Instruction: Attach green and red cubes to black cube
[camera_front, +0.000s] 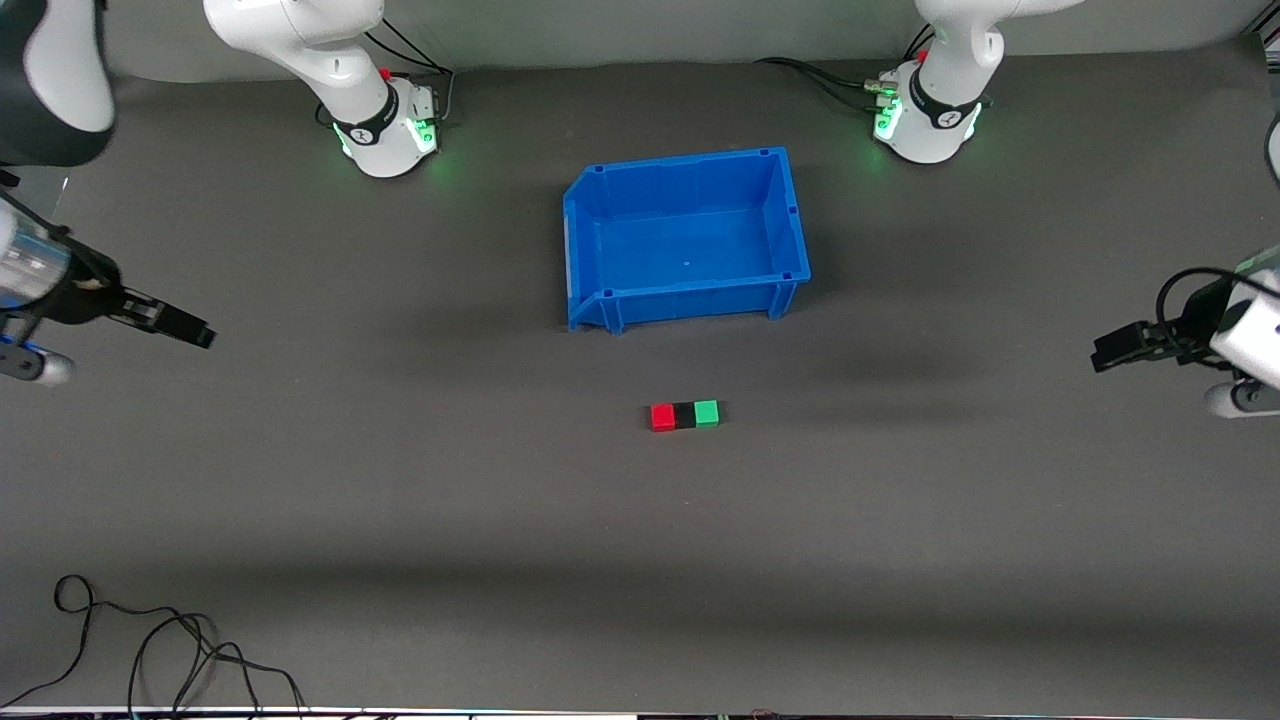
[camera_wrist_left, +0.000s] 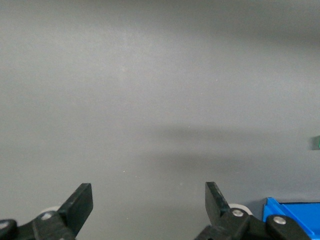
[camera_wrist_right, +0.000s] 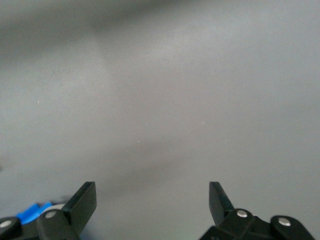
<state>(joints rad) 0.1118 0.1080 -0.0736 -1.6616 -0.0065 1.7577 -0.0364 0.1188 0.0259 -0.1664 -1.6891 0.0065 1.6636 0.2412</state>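
While both arms hang back at their own ends of the table (camera_front: 400, 520), neither one touches the cubes. The left gripper (camera_front: 1103, 355) is held over bare mat at the left arm's end, pointing almost straight down, with its fingers (camera_wrist_left: 80, 202) spread wide and nothing between them. The right gripper (camera_front: 200, 335) is held over the mat at the right arm's end, also pointing almost straight down, its fingers (camera_wrist_right: 85, 200) wide apart and holding nothing.

Near the table's middle, the red cube (camera_front: 662, 416), black cube (camera_front: 685, 415) and green cube (camera_front: 707, 413) lie touching in one short row. The black one sits between the others, red toward the right arm's end and green toward the left arm's end. The row's long axis runs along the table from one arm's end to the other. It lies nearer the front camera than the blue bin (camera_front: 600, 255), apart from it.
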